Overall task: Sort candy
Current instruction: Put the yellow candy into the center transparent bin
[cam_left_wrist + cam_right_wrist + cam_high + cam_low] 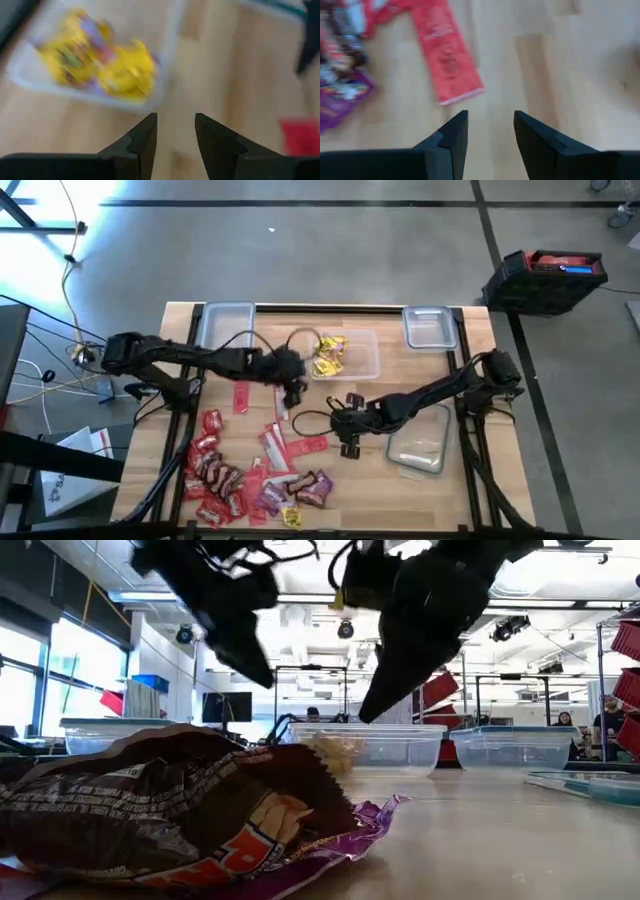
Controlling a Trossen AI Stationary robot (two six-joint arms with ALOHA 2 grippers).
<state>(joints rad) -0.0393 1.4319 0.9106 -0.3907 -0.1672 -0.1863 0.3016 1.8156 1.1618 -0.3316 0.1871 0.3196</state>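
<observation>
High view: most of the candy (250,475) lies loose on the near left part of the table (400,490); only one container shows a sorted colour.
Sorted so far: yellow packets (329,355) sit inside the clear middle container (362,360) at the far side; I see nothing else binned.
Left to sort: red packets, brown mini bars and a few purple-pink ones make up the heap, with one yellow packet (290,516) at the near edge.
Strays: a red packet (240,397) lies alone just beside the left arm; another long red packet (308,446) lies near the right gripper.
Empty containers: one at far left (226,323), one at far right (430,327), both with no candy that I can make out.
Left gripper (293,387): between the yellow container and the heap, fingers spread apart, holding nothing.
Right gripper (346,442): low over bare wood beside the long red packet, fingers parted and empty.
Progress: early, I judge; one colour is partly done, the bulk remains.
</observation>
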